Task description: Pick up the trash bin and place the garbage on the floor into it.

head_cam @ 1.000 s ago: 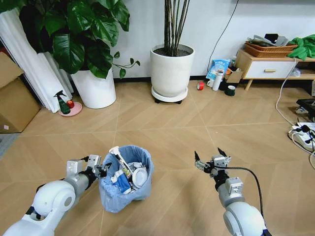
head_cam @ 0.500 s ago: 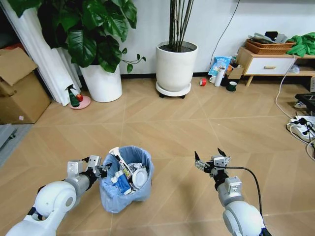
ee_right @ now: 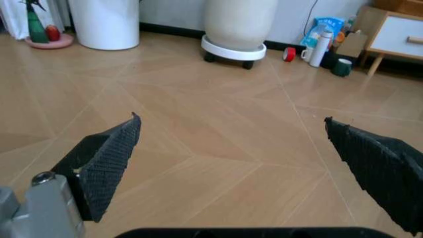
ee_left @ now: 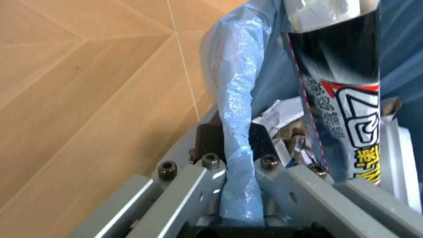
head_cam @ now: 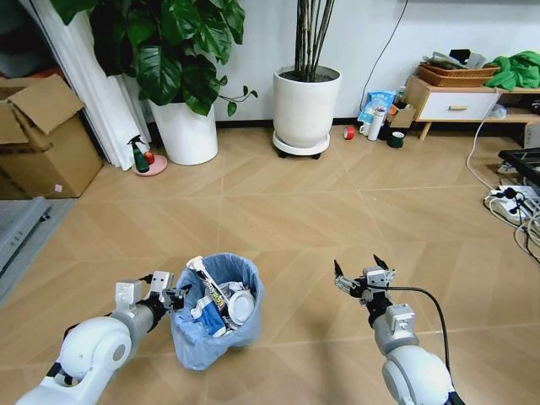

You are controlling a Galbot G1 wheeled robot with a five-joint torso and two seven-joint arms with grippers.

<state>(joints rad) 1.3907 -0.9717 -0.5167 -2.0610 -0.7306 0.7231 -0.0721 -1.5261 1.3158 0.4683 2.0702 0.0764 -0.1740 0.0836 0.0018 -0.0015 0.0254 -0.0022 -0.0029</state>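
Observation:
The trash bin [head_cam: 201,344], lined with a light-blue bag, hangs low in front of me over the floor [head_cam: 295,219]. My left gripper [head_cam: 175,296] is shut on its left rim; in the left wrist view the blue bag edge [ee_left: 236,124] runs between the fingers [ee_left: 198,178]. Garbage lies inside the bin: a thin tube [head_cam: 206,282] [ee_left: 337,99], a white round lid [head_cam: 240,305] and a blue-white wrapper [head_cam: 207,315]. My right gripper [head_cam: 359,273] [ee_right: 231,119] hangs open over bare floor, right of the bin, with nothing between its fingers.
Two white plant pots [head_cam: 190,133] [head_cam: 306,107] stand at the back wall. Cardboard boxes [head_cam: 44,143] are at the left, a spray bottle [head_cam: 138,154] beside them. A red tape roll [head_cam: 349,132], cups and a low cabinet [head_cam: 456,103] sit back right, cables [head_cam: 510,202] at the right.
The whole head view has shifted: pots and boxes slid right, the cabinet slightly left, and all farther off, so the camera moved. Both arms and the held bin keep their place in the picture.

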